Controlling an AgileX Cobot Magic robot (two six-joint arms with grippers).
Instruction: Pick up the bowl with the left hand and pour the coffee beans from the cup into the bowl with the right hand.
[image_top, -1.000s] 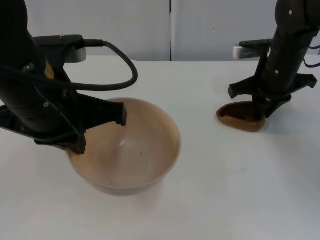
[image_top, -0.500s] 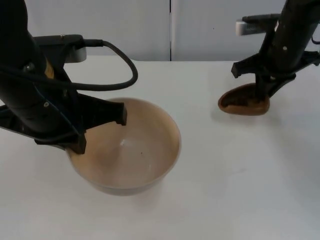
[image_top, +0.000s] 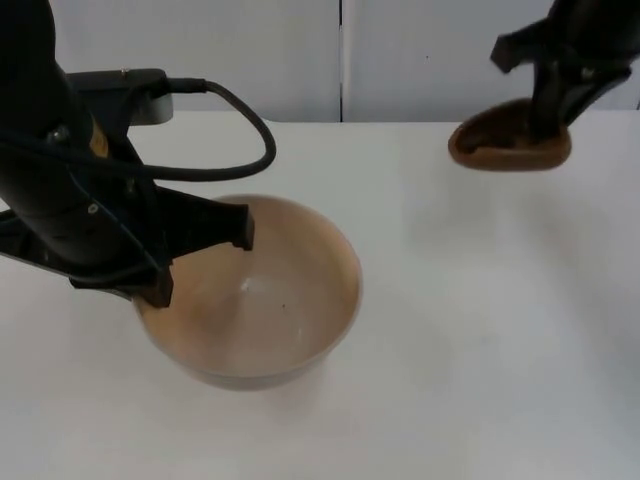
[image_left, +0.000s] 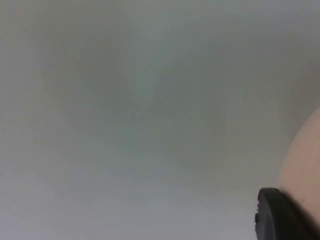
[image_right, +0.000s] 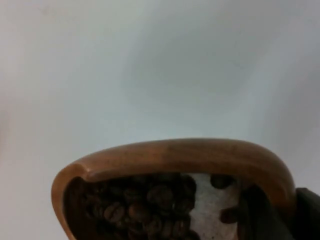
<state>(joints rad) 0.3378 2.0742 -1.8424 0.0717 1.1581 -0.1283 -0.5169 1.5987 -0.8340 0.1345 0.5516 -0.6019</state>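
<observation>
While the left gripper (image_top: 200, 262) pinches the rim of the round, smooth tan bowl (image_top: 270, 300) above the white table (image_top: 480, 350), the right gripper (image_top: 550, 115) holds the brown wooden cup (image_top: 505, 148) of dark beans (image_right: 140, 205) up high, far from the bowl.
</observation>
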